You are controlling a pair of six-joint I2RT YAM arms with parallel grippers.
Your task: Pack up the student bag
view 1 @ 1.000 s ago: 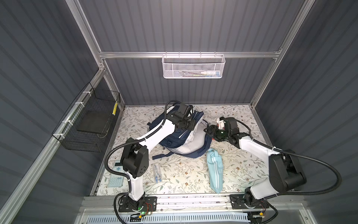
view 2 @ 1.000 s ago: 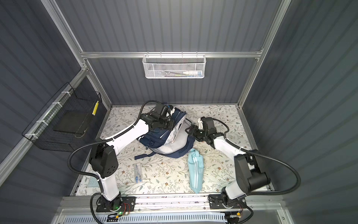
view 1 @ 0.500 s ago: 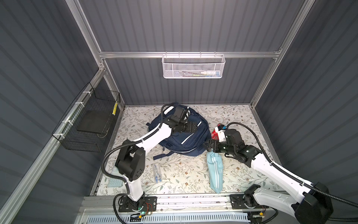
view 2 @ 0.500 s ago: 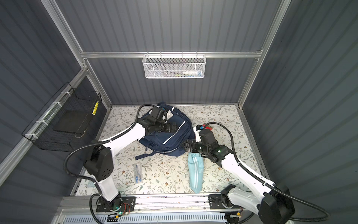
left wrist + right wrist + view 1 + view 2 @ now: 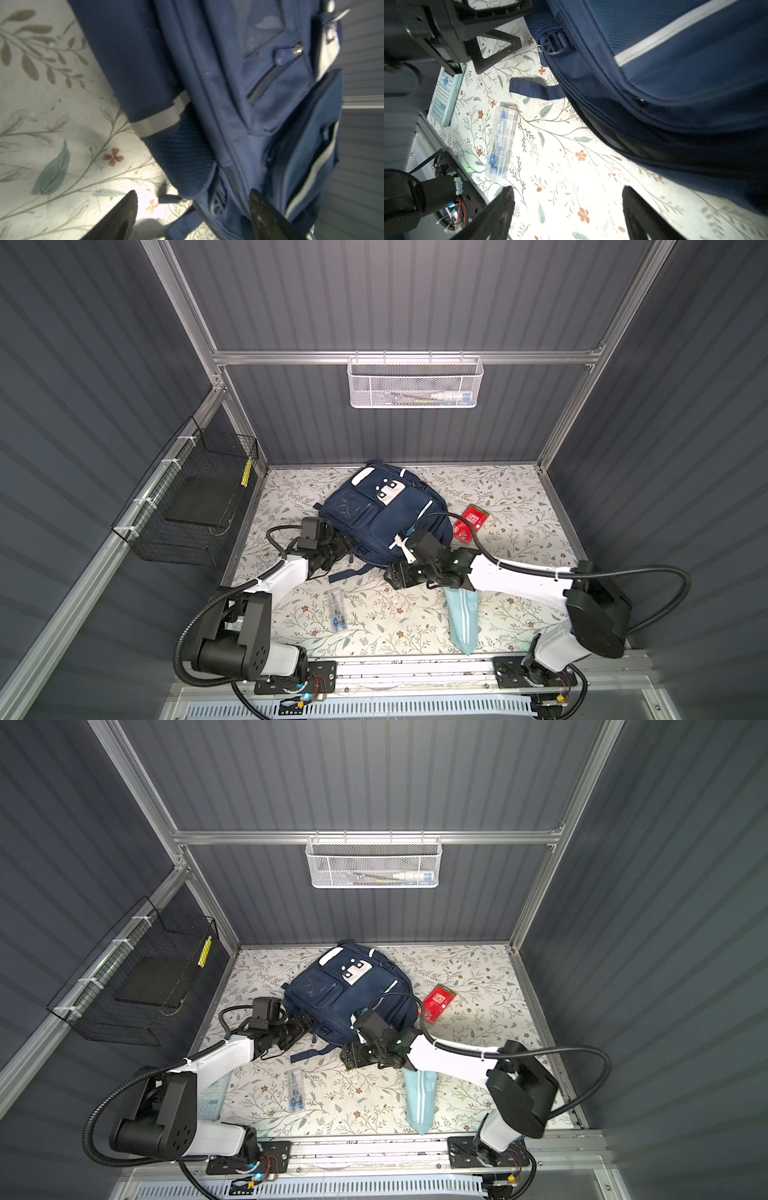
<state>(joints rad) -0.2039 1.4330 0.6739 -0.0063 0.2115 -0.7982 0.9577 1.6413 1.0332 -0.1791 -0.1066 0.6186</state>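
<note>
You see the bag point(image 5: 384, 518) lying front-up at the far middle of the mat point(image 5: 511, 614), left gripper point(image 5: 193, 199) and right gripper point(image 5: 568, 193) spread empty at its near edge; soft and floppy-looking, it is likely best taken by a strap point(image 5: 535, 90) or zip tab point(image 5: 285, 56).

Both top views are sharp and evenly lit from overhead, with slight bowing at the edges. The wrist views are dimmer: the student bag point(image 5: 228, 114) smears softly, and white glare washes the floral tabletop point(image 5: 62, 116).
</note>
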